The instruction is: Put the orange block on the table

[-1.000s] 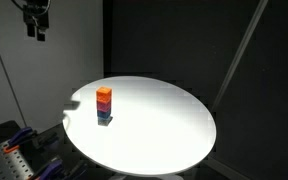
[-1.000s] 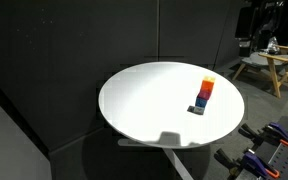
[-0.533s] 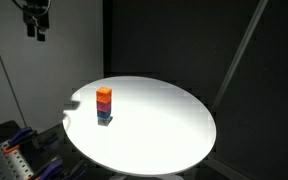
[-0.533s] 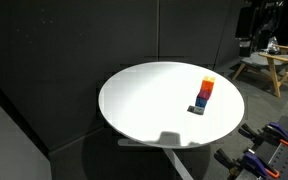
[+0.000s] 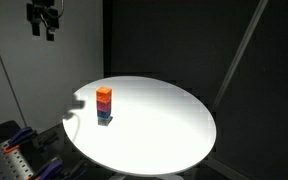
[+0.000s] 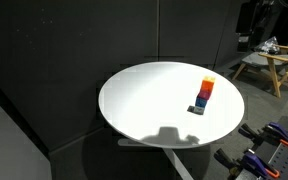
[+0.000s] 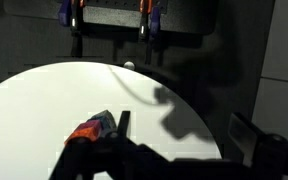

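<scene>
The orange block [image 5: 104, 95] is the top of a stack, over a maroon cube [image 5: 104, 106] and a blue cube [image 5: 104, 117], on the left part of the round white table [image 5: 169, 125]. The stack also shows in an exterior view with the orange block [image 6: 208, 83] on top, near the table's [image 6: 144, 100] right side. My gripper [image 5: 44, 24] hangs high above and beyond the table's edge, far from the stack. In the wrist view the gripper [image 7: 184, 132] is open and empty, and the stack [image 7: 92, 128] lies to its left.
Dark curtains surround the table. A wooden chair [image 6: 267, 62] stands at the back right. Clamps and tools [image 5: 14, 155] lie on a bench below the table's edge. The arm's shadow [image 6: 164, 133] falls on the table's front rim.
My gripper has shifted slightly sideways, high above the table. Its shadow on the tabletop has moved with it. The stack has not moved.
</scene>
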Robot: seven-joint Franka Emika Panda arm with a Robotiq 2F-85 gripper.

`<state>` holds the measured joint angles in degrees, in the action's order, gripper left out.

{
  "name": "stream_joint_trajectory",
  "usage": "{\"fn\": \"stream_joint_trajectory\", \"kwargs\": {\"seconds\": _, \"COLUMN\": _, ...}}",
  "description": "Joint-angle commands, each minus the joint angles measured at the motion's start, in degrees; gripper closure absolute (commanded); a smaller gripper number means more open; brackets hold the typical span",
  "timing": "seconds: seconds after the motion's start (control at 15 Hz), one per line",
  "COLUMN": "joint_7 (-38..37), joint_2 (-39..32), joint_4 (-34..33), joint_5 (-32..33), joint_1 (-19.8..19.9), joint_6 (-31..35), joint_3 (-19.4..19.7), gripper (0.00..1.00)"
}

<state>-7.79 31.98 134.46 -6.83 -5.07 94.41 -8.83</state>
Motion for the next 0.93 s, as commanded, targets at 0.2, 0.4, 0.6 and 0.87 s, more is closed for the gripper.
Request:
{"fn": "stream_joint_trajectory", "kwargs": {"seconds": 0.2, "joint_7": 5.2, "joint_2": -3.4, "joint_4": -3.1, "joint_5": 3.9, "joint_1": 1.0, "joint_6": 5.9, "joint_3": 3.2, "gripper": 0.0}}
{"fn": "stream_joint_trajectory", "kwargs": {"seconds": 0.4, "joint_7": 4.9, "joint_2": -5.4, "joint_4": -4.3, "joint_5": 3.8, "joint_1": 1.8, "joint_6": 9.9, "joint_3": 4.7, "gripper": 0.0}}
{"fn": "stream_joint_trajectory", "kwargs": {"seconds": 0.6, "joint_7": 4.6, "joint_2": -7.8, "joint_4": -5.2, "joint_5": 3.4, "joint_1": 2.4, "joint_6": 14.0, "joint_3": 5.7, "gripper": 0.0}}
{"fn": "stream_joint_trajectory", "kwargs": {"seconds": 0.87, "joint_7": 4.2, "joint_2": -11.6, "joint_4": -6.7, "joint_5": 4.3, "joint_1": 3.3, "joint_6": 17.0, "joint_3": 6.3, "gripper": 0.0}}
